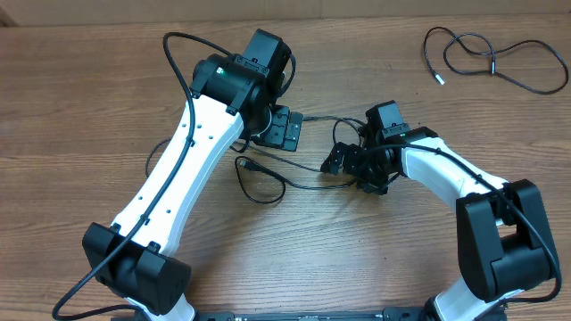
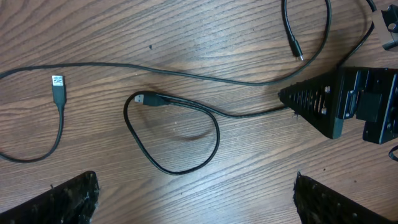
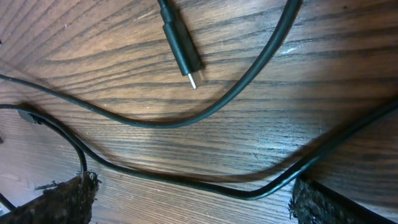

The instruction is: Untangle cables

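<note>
Left gripper and right gripper gape empty; the cables look light and limp, best pinched beside the stiff plug under the left gripper

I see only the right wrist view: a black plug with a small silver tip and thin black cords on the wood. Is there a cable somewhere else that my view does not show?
Observer: Yes. One thin black cable lies in loose loops at the far right corner of the wooden table, apart from both arms.
Operator: What is under the left gripper?
Observer: The left gripper hovers open above a small loop of thin black cord that ends in a plug.
Operator: Is any other free end near there?
Observer: A flat silver-tipped plug lies to the left of that loop in the left wrist view, apart from it.
</note>
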